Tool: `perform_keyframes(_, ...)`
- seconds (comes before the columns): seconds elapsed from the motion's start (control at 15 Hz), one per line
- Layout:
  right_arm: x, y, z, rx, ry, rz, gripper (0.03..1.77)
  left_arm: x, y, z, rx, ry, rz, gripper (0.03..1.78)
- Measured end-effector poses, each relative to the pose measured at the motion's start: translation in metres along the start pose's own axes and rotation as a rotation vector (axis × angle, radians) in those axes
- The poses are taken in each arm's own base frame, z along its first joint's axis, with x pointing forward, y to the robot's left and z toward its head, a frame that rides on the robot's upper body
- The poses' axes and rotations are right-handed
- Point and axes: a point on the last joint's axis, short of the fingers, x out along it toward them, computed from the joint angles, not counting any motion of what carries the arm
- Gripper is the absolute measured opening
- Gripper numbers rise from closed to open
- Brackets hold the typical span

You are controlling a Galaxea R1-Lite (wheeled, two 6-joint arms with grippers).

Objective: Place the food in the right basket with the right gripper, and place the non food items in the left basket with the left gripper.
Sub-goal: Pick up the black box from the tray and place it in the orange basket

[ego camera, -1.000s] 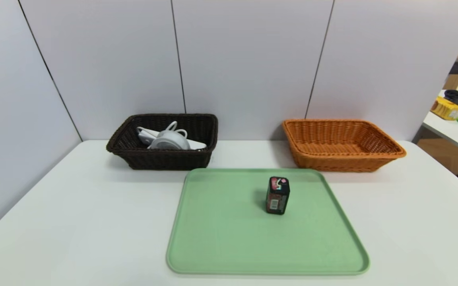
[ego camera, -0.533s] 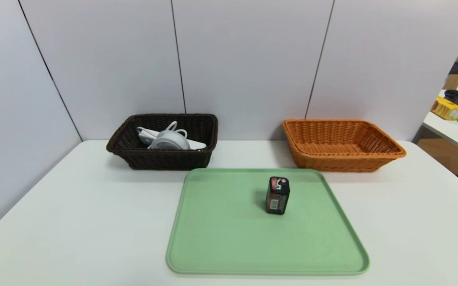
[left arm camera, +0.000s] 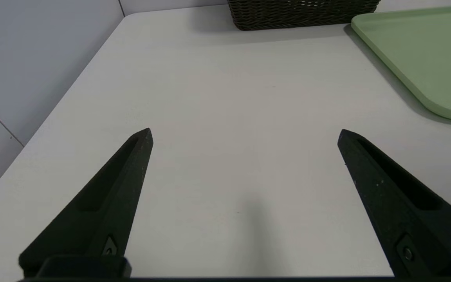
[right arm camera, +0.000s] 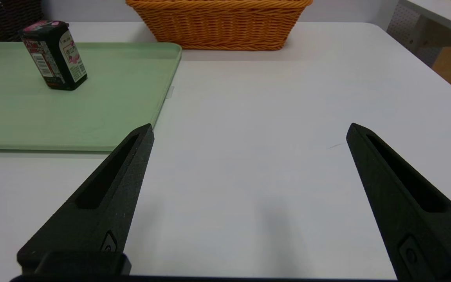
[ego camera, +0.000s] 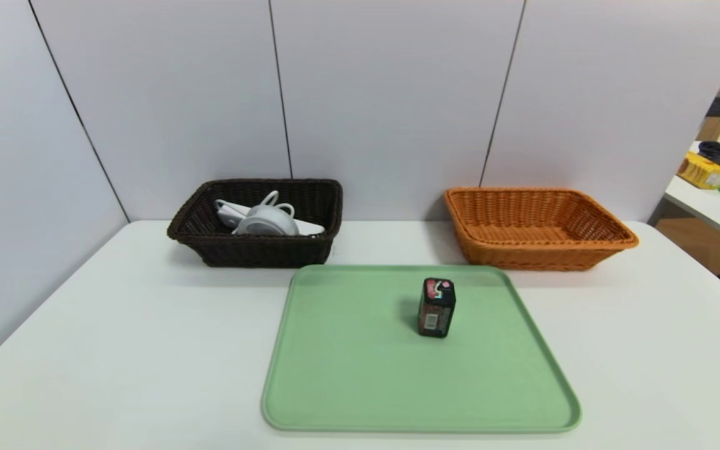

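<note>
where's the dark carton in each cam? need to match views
Head view: the carton stands upright on the green tray, right of the tray's centre, in front of the orange basket.
Left wrist view: not in it; only a tray corner shows.
Right wrist view: upright on the tray, off to the side beyond the open right gripper.
Shared landmark: the green tray.
</note>
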Motion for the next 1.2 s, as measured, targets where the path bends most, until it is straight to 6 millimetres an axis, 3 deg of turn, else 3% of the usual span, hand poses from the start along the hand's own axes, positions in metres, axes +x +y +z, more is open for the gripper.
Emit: perform_keyframes(1.2, 0.0011, 0.0000, -0.0001, -0.009, 0.033, 0.000, 1.70, 0.0000, 0.0000, 0.0000, -0.001, 0.000, 0.000, 1.69)
